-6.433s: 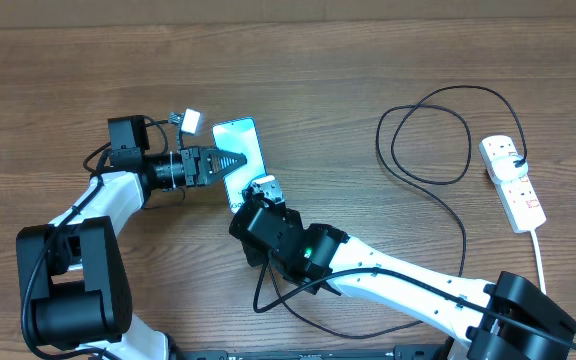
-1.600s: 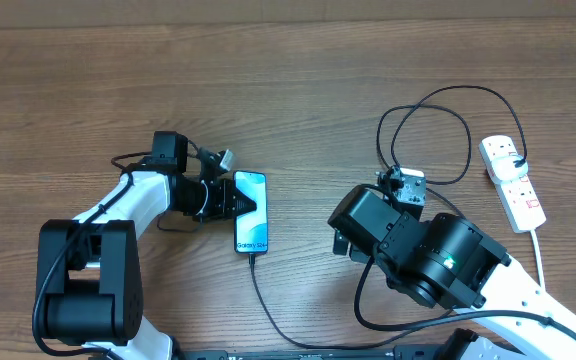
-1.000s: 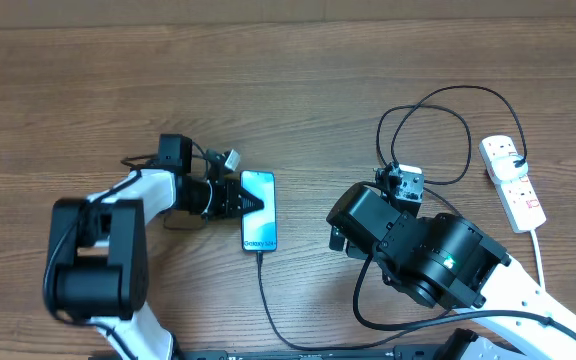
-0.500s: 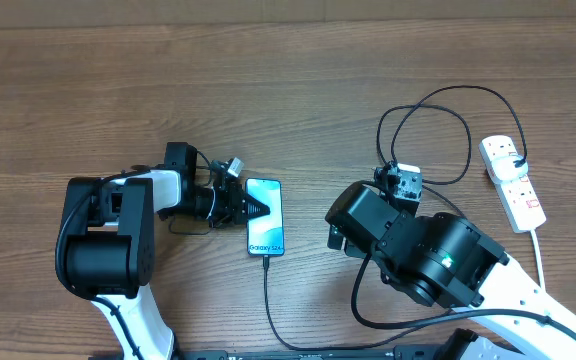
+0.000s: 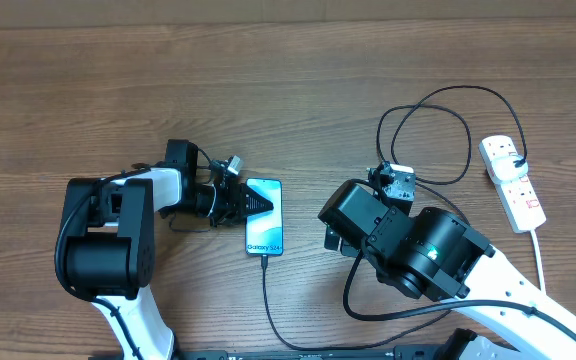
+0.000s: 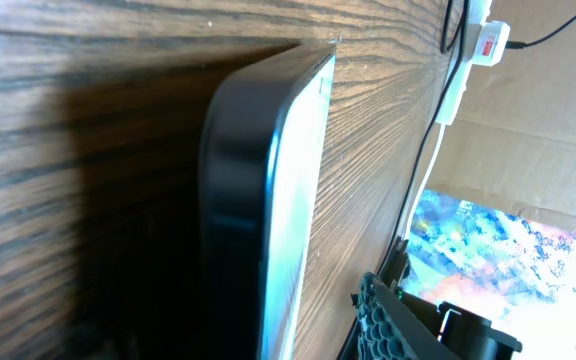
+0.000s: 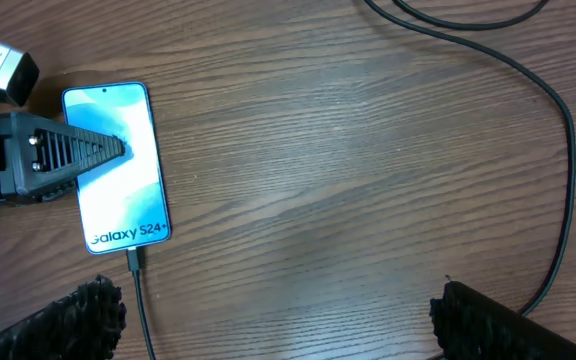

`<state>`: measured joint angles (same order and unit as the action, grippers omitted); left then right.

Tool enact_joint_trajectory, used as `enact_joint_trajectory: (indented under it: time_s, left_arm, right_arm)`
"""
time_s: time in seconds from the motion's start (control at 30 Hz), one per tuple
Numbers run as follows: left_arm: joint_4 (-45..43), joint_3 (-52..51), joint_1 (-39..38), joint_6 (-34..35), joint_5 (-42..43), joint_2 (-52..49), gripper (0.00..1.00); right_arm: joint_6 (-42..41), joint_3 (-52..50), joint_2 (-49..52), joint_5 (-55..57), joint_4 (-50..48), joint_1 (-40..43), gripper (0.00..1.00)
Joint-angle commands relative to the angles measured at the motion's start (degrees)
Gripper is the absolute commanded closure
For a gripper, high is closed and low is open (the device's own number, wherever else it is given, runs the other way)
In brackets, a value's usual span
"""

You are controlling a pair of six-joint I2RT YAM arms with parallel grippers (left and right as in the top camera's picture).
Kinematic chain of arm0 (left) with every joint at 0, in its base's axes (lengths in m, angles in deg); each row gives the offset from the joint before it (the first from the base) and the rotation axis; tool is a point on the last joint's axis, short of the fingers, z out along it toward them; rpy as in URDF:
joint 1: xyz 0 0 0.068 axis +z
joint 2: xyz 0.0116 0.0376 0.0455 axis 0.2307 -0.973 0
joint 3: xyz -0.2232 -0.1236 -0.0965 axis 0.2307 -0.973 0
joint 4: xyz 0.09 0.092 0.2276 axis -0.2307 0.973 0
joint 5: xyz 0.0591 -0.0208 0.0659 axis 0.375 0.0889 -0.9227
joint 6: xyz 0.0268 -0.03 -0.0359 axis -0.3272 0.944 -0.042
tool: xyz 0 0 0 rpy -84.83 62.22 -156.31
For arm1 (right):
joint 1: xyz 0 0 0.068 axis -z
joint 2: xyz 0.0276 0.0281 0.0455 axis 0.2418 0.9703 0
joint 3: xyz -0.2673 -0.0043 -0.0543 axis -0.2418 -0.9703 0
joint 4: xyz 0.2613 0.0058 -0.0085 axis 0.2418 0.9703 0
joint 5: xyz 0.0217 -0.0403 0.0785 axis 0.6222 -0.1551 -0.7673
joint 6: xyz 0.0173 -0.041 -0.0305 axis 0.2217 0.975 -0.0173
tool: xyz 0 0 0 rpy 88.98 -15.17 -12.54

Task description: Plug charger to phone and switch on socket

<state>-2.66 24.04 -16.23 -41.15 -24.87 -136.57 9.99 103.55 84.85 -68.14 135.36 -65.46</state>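
Note:
The phone (image 5: 265, 218) lies flat on the wooden table with its light blue screen lit, also in the right wrist view (image 7: 116, 170). The charger's connector (image 5: 265, 258) sits in the phone's lower end. Its black cable (image 5: 425, 132) runs under my right arm and loops toward the white socket (image 5: 513, 182). My left gripper (image 5: 256, 203) straddles the phone's left edge, and its upper finger (image 6: 408, 325) stands off the screen, so the jaws are open. My right gripper (image 7: 288, 335) hangs wide open over bare wood right of the phone, holding nothing.
The socket's white cord (image 5: 541, 255) runs toward the front right edge. A cardboard wall (image 5: 288, 8) borders the far side of the table. My right arm's bulk (image 5: 418, 250) covers part of the cable.
My left gripper slid the phone to the right while shut on it, then loosened its jaws in the last half second. The right arm has edged slightly left.

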Motion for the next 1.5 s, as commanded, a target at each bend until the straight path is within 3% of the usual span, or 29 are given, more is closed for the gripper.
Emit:
enact_joint_trajectory:
  time_s: [0.0,0.7,1.1,1.47]
  left_arm:
    - [0.2,-0.6,-0.1,0.8,-15.1,-1.4,0.65]
    - [8.9,1.8,-0.2,-0.3,-33.8,-1.4,0.55]
    - [6.2,1.8,-2.6,-5.8,-33.5,-1.4,0.48]
    - [3.4,1.8,-6.2,-6.3,-32.5,-1.4,0.43]
  right_arm:
    - [-0.4,1.2,-0.1,0.2,0.0,0.1,0.0]
    - [-0.4,1.2,-0.1,0.2,0.5,0.1,0.0]
    - [-0.4,1.2,-0.1,0.2,0.4,0.1,0.0]
    - [-0.5,1.2,-0.1,0.2,-2.7,0.1,0.0]
